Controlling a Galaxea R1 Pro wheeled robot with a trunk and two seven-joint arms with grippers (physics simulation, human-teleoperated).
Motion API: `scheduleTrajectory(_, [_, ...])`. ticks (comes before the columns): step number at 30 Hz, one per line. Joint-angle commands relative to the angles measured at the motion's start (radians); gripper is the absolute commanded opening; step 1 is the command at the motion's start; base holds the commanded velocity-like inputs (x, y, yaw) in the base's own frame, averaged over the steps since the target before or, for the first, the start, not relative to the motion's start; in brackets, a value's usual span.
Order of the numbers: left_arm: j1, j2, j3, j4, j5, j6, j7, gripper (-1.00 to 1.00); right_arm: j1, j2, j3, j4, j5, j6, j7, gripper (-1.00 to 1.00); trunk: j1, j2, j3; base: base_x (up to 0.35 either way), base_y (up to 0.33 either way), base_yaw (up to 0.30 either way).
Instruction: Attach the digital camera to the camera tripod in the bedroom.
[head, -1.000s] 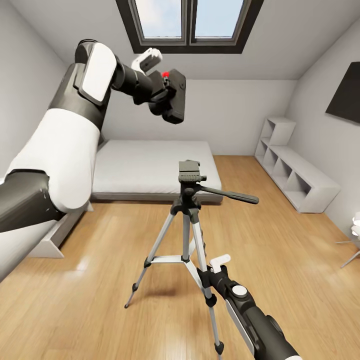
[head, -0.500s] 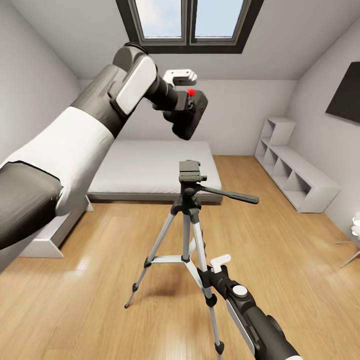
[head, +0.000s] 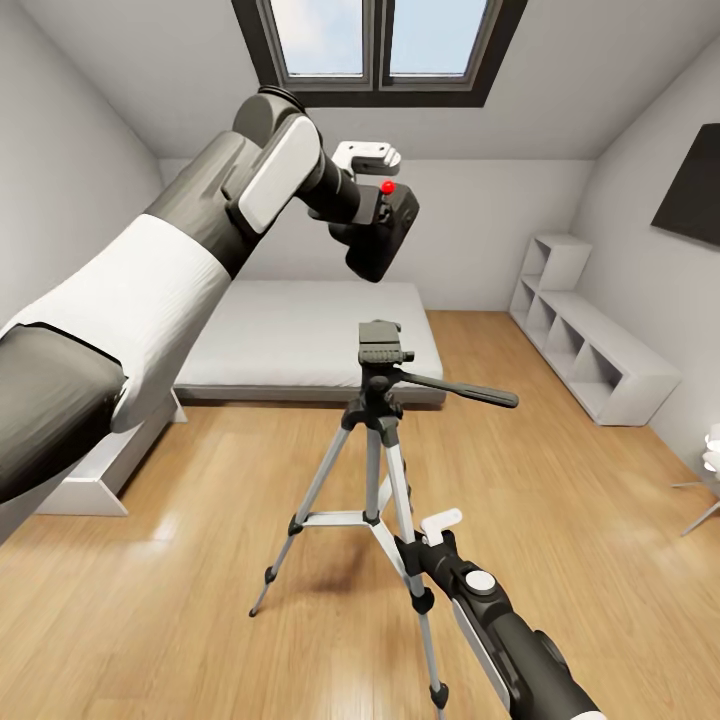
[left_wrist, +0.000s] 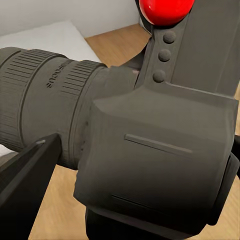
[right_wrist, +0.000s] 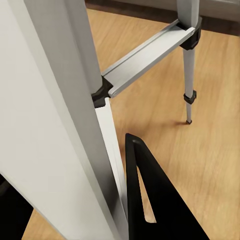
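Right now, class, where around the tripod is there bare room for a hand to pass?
Open air lies between the digital camera and the camera tripod head. Bare floor stretches toward the cubby shelf. It is crowded low down, where the right gripper meets a leg.

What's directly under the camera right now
Open air, then the tripod head on the wood floor; the camera, shut in the left gripper, hangs above it, apart. The bed lies behind. The camera's underside faces away, so its mount cannot be seen.
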Motion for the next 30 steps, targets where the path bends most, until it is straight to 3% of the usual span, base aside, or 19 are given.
scheduleTrajectory(1, [-0.002,0.001,-0.003,0.0,0.011,0.002,0.008,-1.0,0.0,0.0,-0.001,0.001,0.074,0.005,-0.023,-1.0,0.001,-0.002,-0.002,0.0,0.0,0.0])
scheduleTrajectory(10, [-0.002,0.0,0.0,0.009,0.038,0.002,0.009,-1.0,0.0,0.003,0.0,0.001,0.075,0.015,-0.023,-1.0,0.001,-0.002,-0.002,0.0,0.0,0.0])
scheduleTrajectory(17, [-0.002,0.002,0.042,0.01,0.037,-0.005,0.029,-1.0,0.0,0.003,0.0,0.001,0.075,0.02,-0.023,-1.0,0.001,-0.002,-0.002,0.0,0.0,0.0])
scheduleTrajectory(19, [-0.002,0.001,0.052,0.006,0.035,-0.008,0.065,-1.0,0.0,0.004,-0.001,0.001,0.075,0.02,-0.023,-1.0,0.001,-0.002,-0.002,0.0,0.0,0.0])
scheduleTrajectory(22, [-0.002,0.0,0.055,-0.002,0.031,-0.009,0.137,-1.0,0.0,0.004,-0.001,0.001,0.075,0.019,-0.024,-1.0,0.001,-0.002,-0.002,0.0,0.0,0.0])
scheduleTrajectory(23, [-0.002,-0.002,0.057,-0.006,0.031,-0.01,0.205,-1.0,0.0,0.004,-0.001,0.001,0.075,0.019,-0.024,-1.0,0.001,-0.002,-0.002,0.0,0.0,0.0])
scheduleTrajectory(24, [-0.002,-0.004,0.058,-0.005,0.039,-0.011,0.385,-1.0,0.0,0.004,-0.002,0.001,0.075,0.019,-0.025,-1.0,0.001,-0.002,-0.002,0.0,0.0,0.0])
scheduleTrajectory(30, [-0.002,-0.005,0.064,0.008,0.045,-0.011,0.538,-1.0,0.0,0.005,-0.001,0.001,0.075,0.019,-0.025,-1.0,0.001,-0.002,-0.002,0.0,0.0,0.0])
